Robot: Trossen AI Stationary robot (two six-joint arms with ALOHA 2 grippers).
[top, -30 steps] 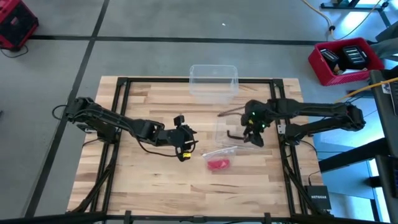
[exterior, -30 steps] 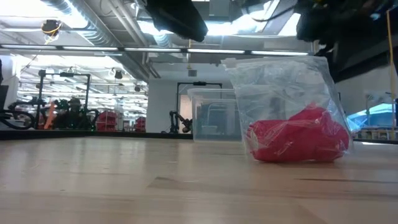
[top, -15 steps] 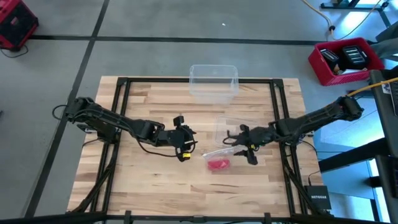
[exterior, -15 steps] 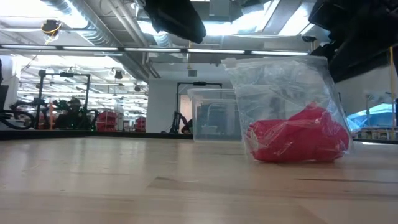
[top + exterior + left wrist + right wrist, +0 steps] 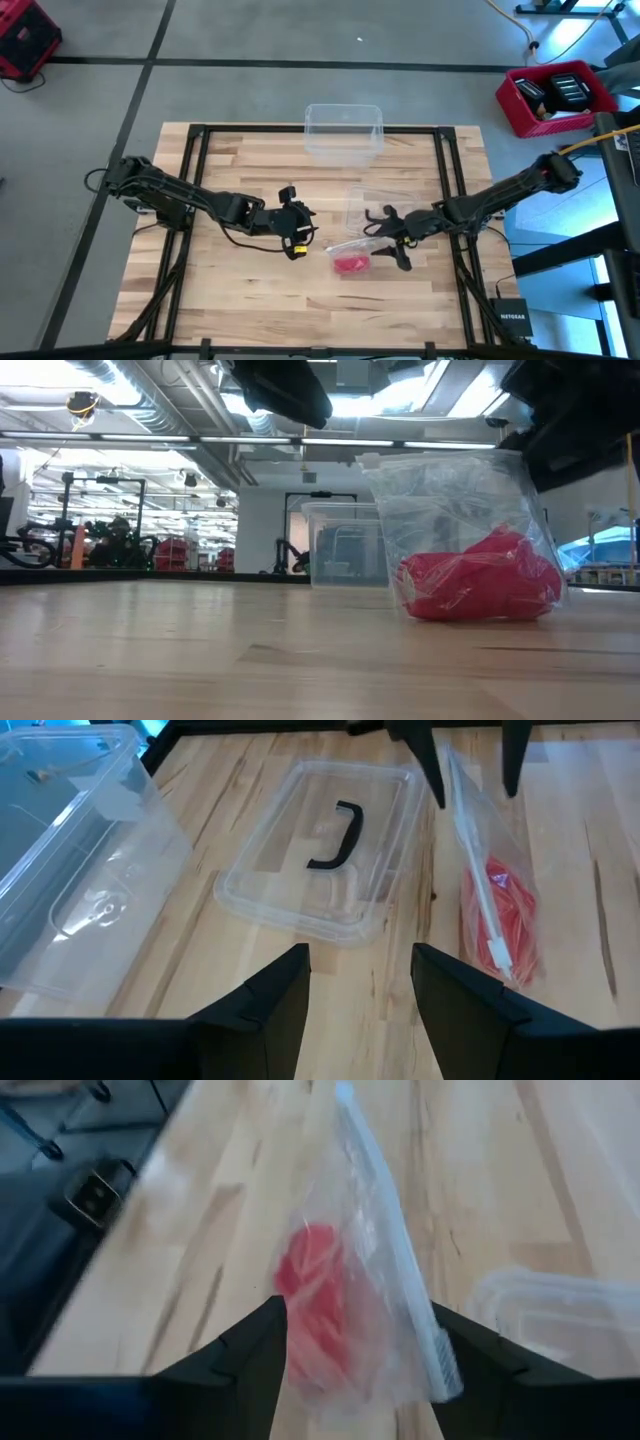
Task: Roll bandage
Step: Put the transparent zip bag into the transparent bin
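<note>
The red bandage [image 5: 315, 1300] lies bunched inside a clear plastic bag [image 5: 350, 255] that stands upright on the wooden table; the low view shows the bandage [image 5: 480, 588] in the bag's bottom. My right gripper [image 5: 360, 1370] is open just right of the bag [image 5: 380, 1270], pointing at it on a downward slant. Its fingers stand on either side of the bag's near end, and no touch shows. My left gripper [image 5: 303, 234] hovers open left of the bag, its fingers [image 5: 270, 1010] empty.
A clear lid with a dark handle [image 5: 335, 835] lies flat just beyond the bag. A clear plastic box [image 5: 343, 130] stands at the table's far edge. Bare wood [image 5: 240, 290] stretches toward the near edge. A red crate [image 5: 555, 95] sits off the table, far right.
My right gripper has swung from above the clear lid toward the table's near edge and down to the bag, turning its wrist; most of this happened in the earlier half second. The bag and bandage have stayed put.
</note>
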